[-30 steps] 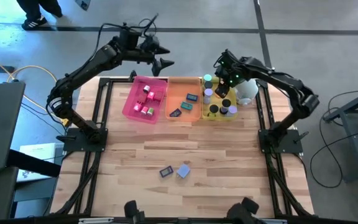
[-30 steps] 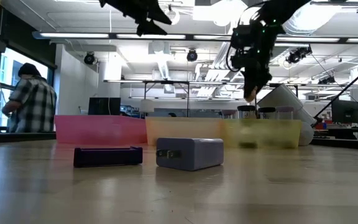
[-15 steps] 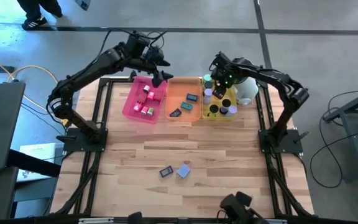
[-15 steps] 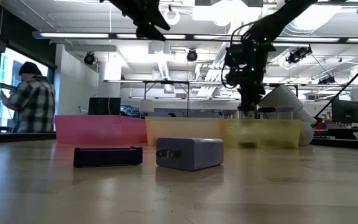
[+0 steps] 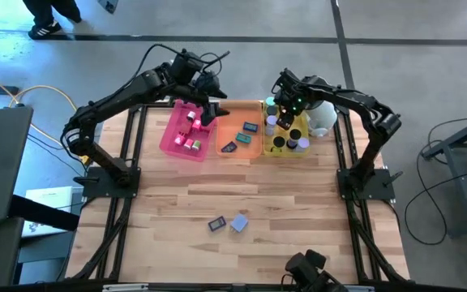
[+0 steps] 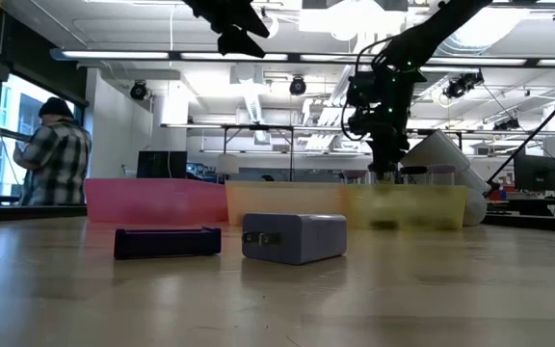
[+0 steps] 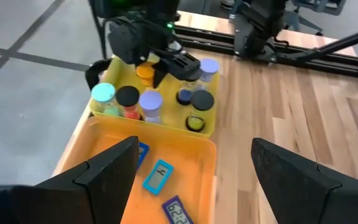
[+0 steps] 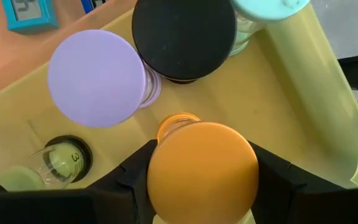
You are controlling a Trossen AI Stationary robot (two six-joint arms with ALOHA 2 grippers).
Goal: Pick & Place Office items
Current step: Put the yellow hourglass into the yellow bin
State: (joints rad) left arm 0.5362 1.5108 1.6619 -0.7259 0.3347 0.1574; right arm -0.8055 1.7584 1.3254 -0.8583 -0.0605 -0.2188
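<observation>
Since a second ago the left gripper [image 5: 215,111] has swung in from beyond the table's far edge and now hangs over the seam between the pink tray [image 5: 171,135] and the orange tray [image 5: 235,130], its fingers spread wide and holding nothing. Over the yellow tray [image 5: 297,130] the right gripper [image 8: 201,180] is partly closed around an orange-capped jar [image 8: 202,169], beside the lavender-capped [image 8: 96,78] and black-capped [image 8: 184,37] jars. A lavender block [image 5: 239,222] and a dark flat piece [image 5: 216,224] lie near the table's front.
</observation>
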